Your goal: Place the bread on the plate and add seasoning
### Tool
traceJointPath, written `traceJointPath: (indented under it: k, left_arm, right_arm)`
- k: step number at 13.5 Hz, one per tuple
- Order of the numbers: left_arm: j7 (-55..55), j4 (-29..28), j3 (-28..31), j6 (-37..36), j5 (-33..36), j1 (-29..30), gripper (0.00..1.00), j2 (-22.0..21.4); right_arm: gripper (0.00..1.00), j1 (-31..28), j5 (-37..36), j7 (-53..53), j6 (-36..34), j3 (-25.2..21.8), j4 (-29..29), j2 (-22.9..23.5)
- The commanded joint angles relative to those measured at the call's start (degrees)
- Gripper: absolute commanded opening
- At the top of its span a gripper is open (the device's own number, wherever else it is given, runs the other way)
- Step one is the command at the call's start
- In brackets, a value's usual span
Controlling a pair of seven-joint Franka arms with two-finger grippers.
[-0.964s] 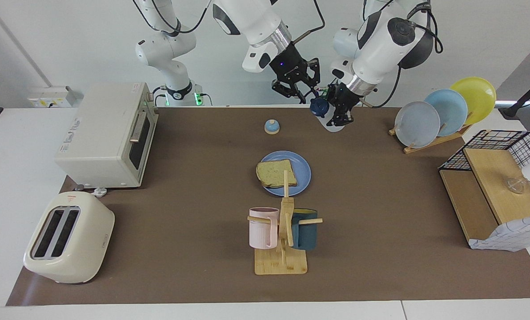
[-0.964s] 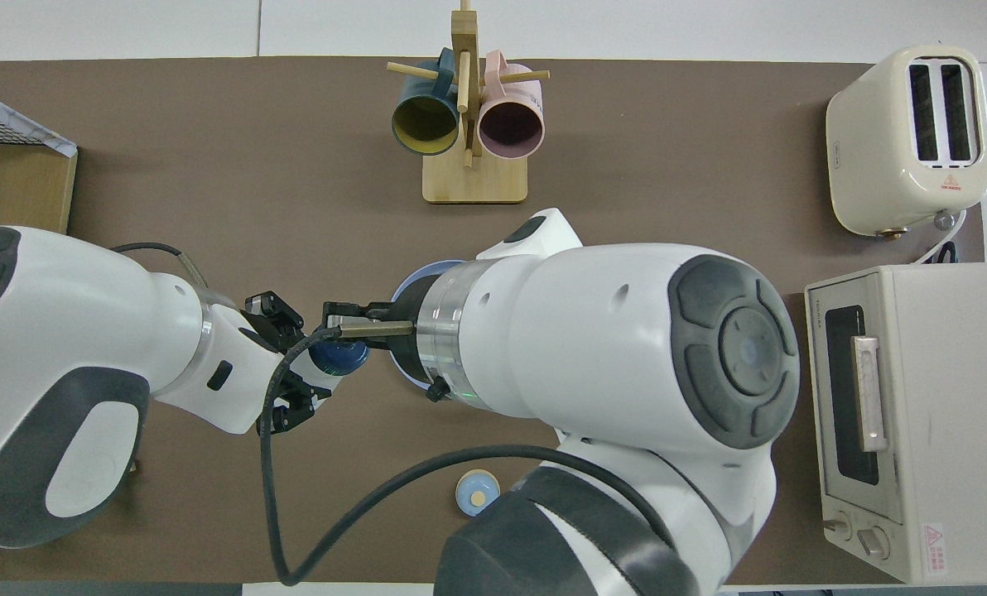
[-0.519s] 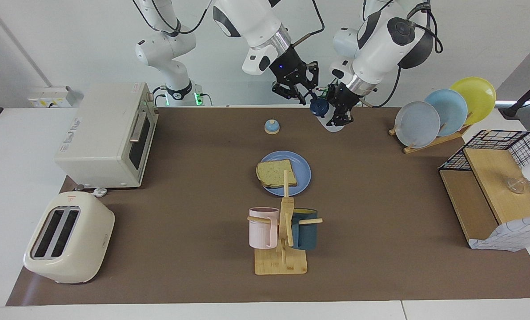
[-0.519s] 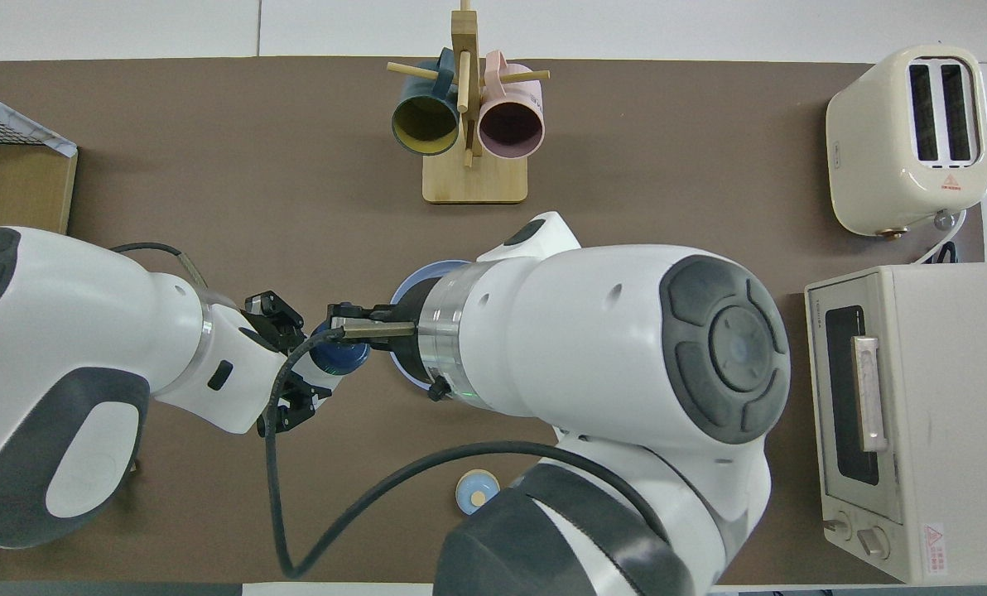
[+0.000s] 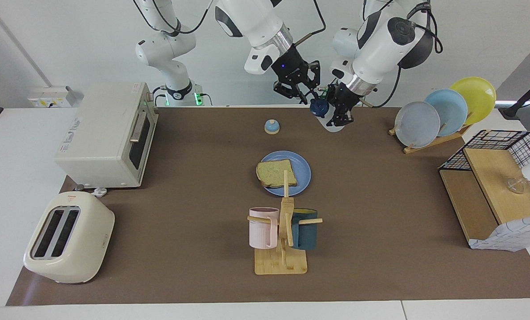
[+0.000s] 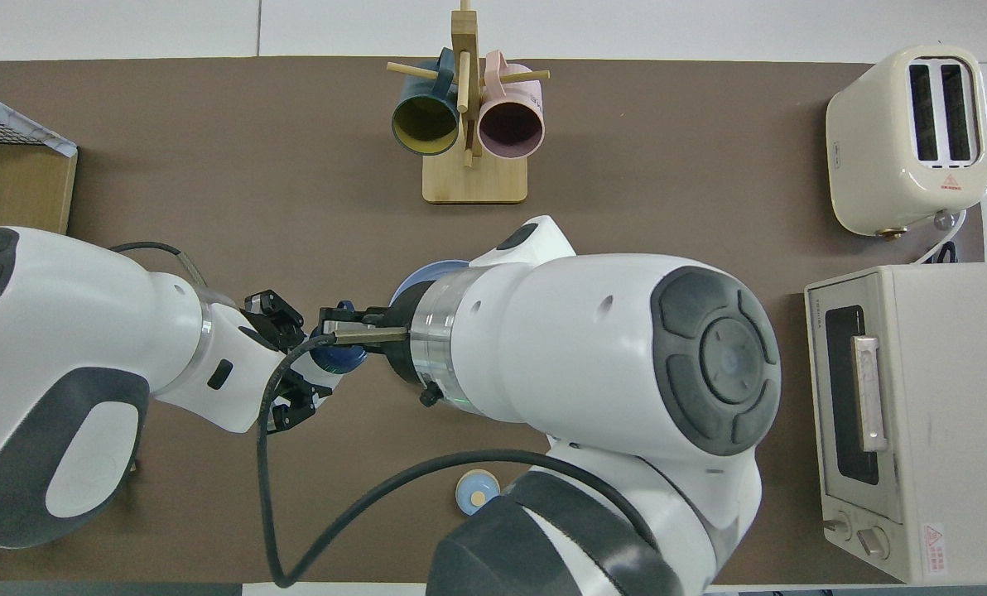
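The left gripper (image 5: 341,111) is clamped on the small translucent white plastic seasoning bottle with the dark navy-blue flip cap (image 5: 320,108), holding it up in the air over the brown mat at the robots' end of the table, cap pointing toward the right gripper (image 5: 297,91). That grip and position look the same as 1 second ago. The right gripper has edged toward the cap since then: in the facing view its open fingers now stand just beside the cap, and in the overhead view its fingertips reach the cap's edge (image 6: 338,352). Whether they touch it cannot be told.

The square slice of pale tan bread with a darker crust (image 5: 275,173) lies unmoved on the round medium-blue plate (image 5: 302,168), mid-table, between the small blue-domed bell (image 5: 271,126) and the wooden mug stand (image 5: 285,231).
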Motion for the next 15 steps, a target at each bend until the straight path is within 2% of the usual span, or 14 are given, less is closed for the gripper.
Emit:
traceJointPath:
  k: [1, 3, 8, 9, 10, 14, 15]
  left_arm:
    - [-1.1, -2.0, 0.3, 1.6, -0.1, -0.9, 0.0, -2.0]
    - [-1.2, -2.0, 0.3, 2.0, -0.1, -0.9, 0.0, -2.0]
    - [-1.2, -2.0, 0.3, 1.9, -0.2, -0.9, 0.0, -2.0]
    - [-1.2, -2.0, 0.3, 2.0, -0.2, -0.9, 0.0, -2.0]
    - [-1.2, -2.0, 0.3, 1.9, -0.2, -0.9, 0.0, -2.0]
    - [-1.5, -2.0, 0.3, 2.0, -0.2, -0.9, 0.0, -2.0]
    - [-1.5, -2.0, 0.3, 2.0, -0.2, -0.9, 0.0, -2.0]
  right_arm:
    - [0.29, 0.3, -0.7, 1.2, 1.2, 0.0, -1.0, -0.6]
    - [0.23, 0.3, -0.7, 1.2, 1.2, 0.0, -1.0, -0.6]
    - [0.22, 0.3, -1.4, 1.2, 1.0, 0.0, -1.1, -0.7]
    - [0.15, 0.3, -1.4, 1.2, 1.1, 0.0, -1.2, -0.7]
    - [0.12, 0.3, -1.4, 1.2, 1.1, 0.0, -1.2, -0.7]
    - [0.12, 0.3, -1.4, 1.3, 1.2, 0.0, -1.1, -0.7]
    - [0.0, 0.4, -1.4, 1.4, 1.2, 0.0, -1.1, -0.7]
